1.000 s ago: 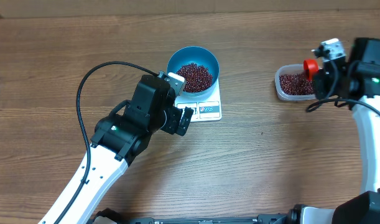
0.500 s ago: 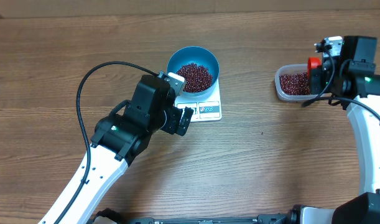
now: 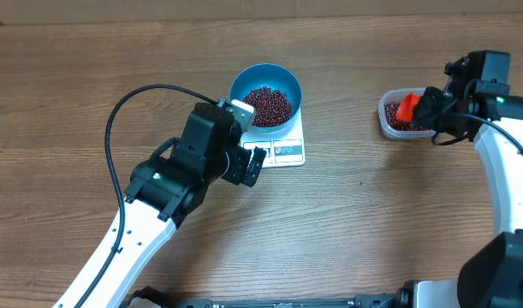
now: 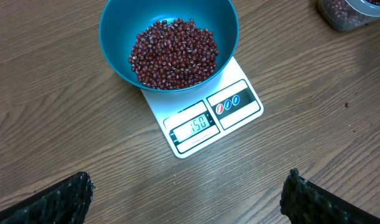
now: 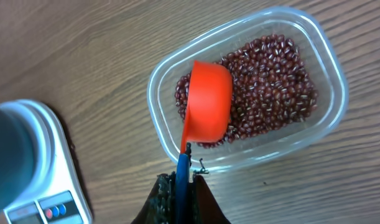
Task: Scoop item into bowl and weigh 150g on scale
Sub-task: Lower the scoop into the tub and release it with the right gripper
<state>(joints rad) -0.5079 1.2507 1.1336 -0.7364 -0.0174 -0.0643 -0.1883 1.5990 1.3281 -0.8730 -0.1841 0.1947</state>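
- We read 150 on the display (image 4: 194, 124) of the scale (image 4: 158, 106); the blue bowl (image 4: 121, 25) of beans (image 4: 173, 53) sits on it, mid-table, so the weight looks met.
- Right gripper (image 5: 183, 180) clamps the orange scoop (image 5: 208, 99) by its handle over the tub (image 5: 326, 74), far right; only parking it seems left.
- Left gripper (image 4: 186, 190) gapes wide and empty, just near of the scale.
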